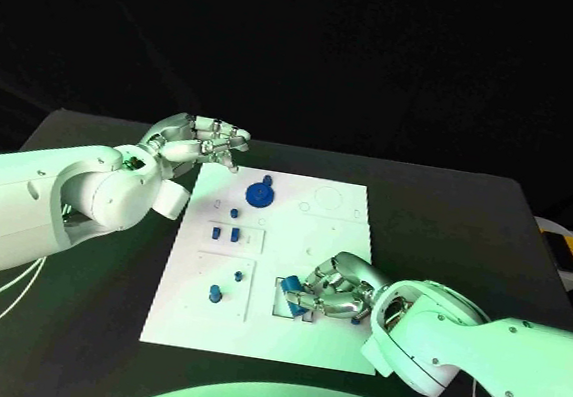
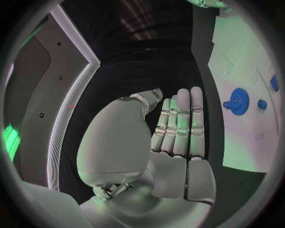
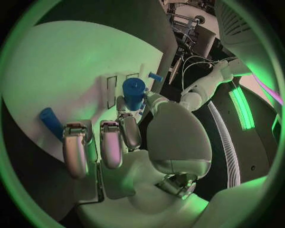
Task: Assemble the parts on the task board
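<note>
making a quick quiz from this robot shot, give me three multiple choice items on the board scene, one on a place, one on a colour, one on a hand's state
1. Where is the right hand?
A. over the near right part of the white board
B. off the table, on the far left
C. above the board's far edge

2. What colour is the round disc part on the board?
A. red
B. blue
C. yellow

3. What is the left hand doing?
A. gripping the disc part
B. pressing flat on the board
C. holding nothing, beside the board's far left corner

Answers:
1 A: the head view shows that hand low on the board's right side, near the robot.
2 B: the disc looks blue in both the head and left wrist views.
3 C: the left wrist view shows its fingers straight with nothing in them, the board off to one side.
</note>
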`<state>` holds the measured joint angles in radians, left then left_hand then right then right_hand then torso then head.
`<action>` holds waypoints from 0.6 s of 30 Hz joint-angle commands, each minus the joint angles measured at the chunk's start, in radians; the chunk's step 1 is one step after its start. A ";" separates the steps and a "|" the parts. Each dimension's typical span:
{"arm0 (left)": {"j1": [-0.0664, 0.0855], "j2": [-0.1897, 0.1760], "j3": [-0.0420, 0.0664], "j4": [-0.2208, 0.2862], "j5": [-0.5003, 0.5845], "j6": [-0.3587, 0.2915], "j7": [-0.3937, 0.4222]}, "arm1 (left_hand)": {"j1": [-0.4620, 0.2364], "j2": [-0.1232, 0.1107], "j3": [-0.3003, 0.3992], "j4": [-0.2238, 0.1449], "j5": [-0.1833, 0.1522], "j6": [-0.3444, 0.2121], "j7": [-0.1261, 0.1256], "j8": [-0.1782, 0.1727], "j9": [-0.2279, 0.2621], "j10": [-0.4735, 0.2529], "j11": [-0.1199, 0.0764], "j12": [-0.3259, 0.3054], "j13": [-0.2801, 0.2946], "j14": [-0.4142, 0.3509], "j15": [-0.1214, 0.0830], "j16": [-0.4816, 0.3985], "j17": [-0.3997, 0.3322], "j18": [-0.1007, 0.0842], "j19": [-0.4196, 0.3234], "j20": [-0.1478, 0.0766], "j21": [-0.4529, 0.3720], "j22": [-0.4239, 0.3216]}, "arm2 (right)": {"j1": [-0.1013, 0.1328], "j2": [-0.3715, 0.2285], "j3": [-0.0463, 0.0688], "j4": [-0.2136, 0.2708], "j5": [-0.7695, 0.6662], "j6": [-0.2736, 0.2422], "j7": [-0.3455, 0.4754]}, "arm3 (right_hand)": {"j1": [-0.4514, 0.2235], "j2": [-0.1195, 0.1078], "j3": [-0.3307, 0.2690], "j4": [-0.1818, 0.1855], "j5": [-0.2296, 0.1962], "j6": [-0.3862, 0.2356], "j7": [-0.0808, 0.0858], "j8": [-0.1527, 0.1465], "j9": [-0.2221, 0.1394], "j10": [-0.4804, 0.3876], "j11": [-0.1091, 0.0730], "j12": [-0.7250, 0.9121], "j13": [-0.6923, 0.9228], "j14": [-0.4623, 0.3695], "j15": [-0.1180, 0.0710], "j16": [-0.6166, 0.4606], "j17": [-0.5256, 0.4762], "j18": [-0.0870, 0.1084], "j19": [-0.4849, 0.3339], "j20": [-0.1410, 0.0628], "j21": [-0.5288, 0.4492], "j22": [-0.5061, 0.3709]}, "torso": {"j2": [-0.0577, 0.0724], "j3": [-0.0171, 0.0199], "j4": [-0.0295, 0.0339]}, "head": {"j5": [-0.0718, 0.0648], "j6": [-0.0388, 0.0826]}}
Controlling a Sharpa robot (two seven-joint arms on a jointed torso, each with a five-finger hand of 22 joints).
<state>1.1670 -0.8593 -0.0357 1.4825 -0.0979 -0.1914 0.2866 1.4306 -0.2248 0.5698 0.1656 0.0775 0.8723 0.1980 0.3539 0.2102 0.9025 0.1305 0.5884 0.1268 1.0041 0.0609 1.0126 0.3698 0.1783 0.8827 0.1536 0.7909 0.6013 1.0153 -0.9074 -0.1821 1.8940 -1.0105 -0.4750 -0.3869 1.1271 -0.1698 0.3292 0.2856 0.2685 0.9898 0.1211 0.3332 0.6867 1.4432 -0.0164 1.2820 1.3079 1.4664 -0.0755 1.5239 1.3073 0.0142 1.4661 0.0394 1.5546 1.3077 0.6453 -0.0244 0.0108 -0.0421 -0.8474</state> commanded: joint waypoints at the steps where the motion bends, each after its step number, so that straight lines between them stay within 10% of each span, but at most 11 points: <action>1: 0.001 0.002 0.001 0.003 0.002 0.012 0.008 | -0.007 0.005 -0.007 0.001 0.000 -0.006 -0.001 -0.003 -0.001 -0.004 0.000 0.006 -0.001 -0.007 0.001 -0.006 -0.002 0.004 0.003 0.007 -0.006 -0.001 | -0.001 0.007 -0.001 -0.005 -0.020 0.032 -0.016 | -0.017 0.000 -0.004 0.004 -0.007 0.065 -0.064 0.007 0.000 0.006 0.000 0.003 0.047 0.082 -0.004 0.006 0.145 -0.011 0.100 -0.010 0.002 0.259 | 0.000 0.0004 -0.0005 | 0.000 0.001; 9: 0.001 0.001 0.001 0.003 0.002 0.012 0.007 | -0.006 0.006 -0.007 0.001 0.000 -0.006 -0.001 -0.004 -0.001 -0.005 0.001 0.006 -0.002 -0.008 0.001 -0.006 -0.002 0.004 0.004 0.007 -0.008 -0.003 | -0.002 0.016 -0.001 -0.011 -0.035 0.034 -0.025 | -0.053 0.006 -0.012 0.004 -0.068 0.064 -0.064 0.011 0.004 0.007 0.000 0.002 0.051 0.082 -0.004 0.005 0.145 -0.011 0.100 -0.010 0.001 0.259 | 0.000 0.0000 -0.0006 | 0.001 0.002; 10: 0.001 0.001 0.001 0.003 0.002 0.012 0.007 | -0.006 0.006 -0.007 0.001 0.000 -0.006 -0.001 -0.004 -0.001 -0.005 0.001 0.006 -0.002 -0.008 0.001 -0.006 -0.002 0.004 0.004 0.007 -0.008 -0.003 | -0.002 0.017 -0.001 -0.013 -0.037 0.033 -0.026 | -0.086 0.012 -0.025 0.000 -0.137 0.066 -0.065 0.014 0.006 0.007 0.000 0.002 0.052 0.082 -0.004 0.006 0.146 -0.011 0.100 -0.010 0.001 0.259 | 0.000 0.0000 -0.0007 | 0.001 0.002; 18: 0.001 0.000 0.001 0.004 0.002 0.012 0.006 | -0.007 0.007 -0.007 0.002 0.000 -0.006 -0.001 -0.004 -0.001 -0.005 0.001 0.007 -0.002 -0.008 0.001 -0.006 -0.002 0.004 0.004 0.007 -0.009 -0.003 | -0.002 0.023 -0.002 -0.017 -0.042 0.004 -0.026 | -0.188 0.015 -0.178 0.007 -0.211 0.043 -0.062 0.024 0.020 -0.012 0.002 -0.042 0.030 0.077 -0.002 -0.003 0.128 -0.005 0.091 -0.010 -0.024 0.251 | 0.000 0.0003 -0.0001 | 0.002 0.001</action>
<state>1.1671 -0.8603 -0.0357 1.4833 -0.0979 -0.1914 0.2859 1.4306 -0.2248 0.5698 0.1656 0.0775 0.8723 0.1980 0.3539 0.2102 0.9025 0.1305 0.5884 0.1268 1.0041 0.0610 1.0126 0.3688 0.1784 0.8865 0.1574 0.7861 0.5997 1.0148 -0.8861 -0.1833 1.8765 -1.0343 -0.4636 -0.4097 0.9482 -0.1541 0.1654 0.2928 0.0630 1.0401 0.0600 0.3561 0.7053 1.4427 -0.0164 1.2488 1.3077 1.4664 -0.0754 1.5239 1.3073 0.0142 1.4661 0.0321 1.5368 1.3075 0.6455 -0.0242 0.0104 -0.0407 -0.8466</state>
